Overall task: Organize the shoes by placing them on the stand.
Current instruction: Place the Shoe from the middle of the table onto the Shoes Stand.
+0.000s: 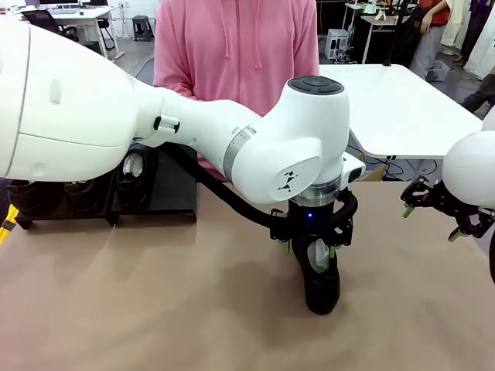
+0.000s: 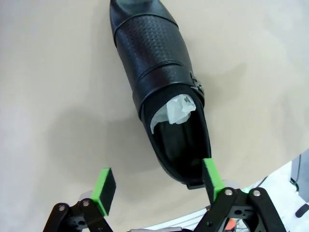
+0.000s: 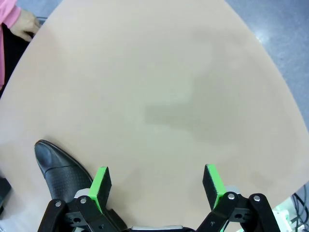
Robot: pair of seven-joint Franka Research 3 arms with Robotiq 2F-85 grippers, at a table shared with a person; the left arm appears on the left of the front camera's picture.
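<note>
Left pincer [image 2: 158, 186]: spread wide over the heel end of a lone shoe [image 2: 159, 82]; one green pad [image 2: 211, 175] sits just beside the heel rim, the other stands clear of the leather. Nothing is pinched. In the front view the left pincer [image 1: 311, 249] hangs straight down over that shoe, a pose that suits a grasp from above across the heel opening.

Lone shoe: rests sole-down on the bare counter [image 1: 155, 309], well apart from the stand. White paper stuffing [image 2: 175, 110] fills the front of the opening and probably keeps the upper from collapsing under a squeeze.

Stand [image 1: 155, 189]: black, at the far left of the counter in front of the person in the pink top [image 1: 236, 46]; most of it is hidden behind the left arm. At least one shoe already on it [image 1: 133, 171] shows a pale lining, so part of the job looks done.

Right pincer [image 3: 157, 186]: spread, holding nothing, hovering over bare counter to the right; the toe of the lone shoe lies off to its side. It seems parked out of the other arm's way.

Step in hand: judged as about to grip.

Risk: glossy leather could slip if only the heel rim is caught.
</note>
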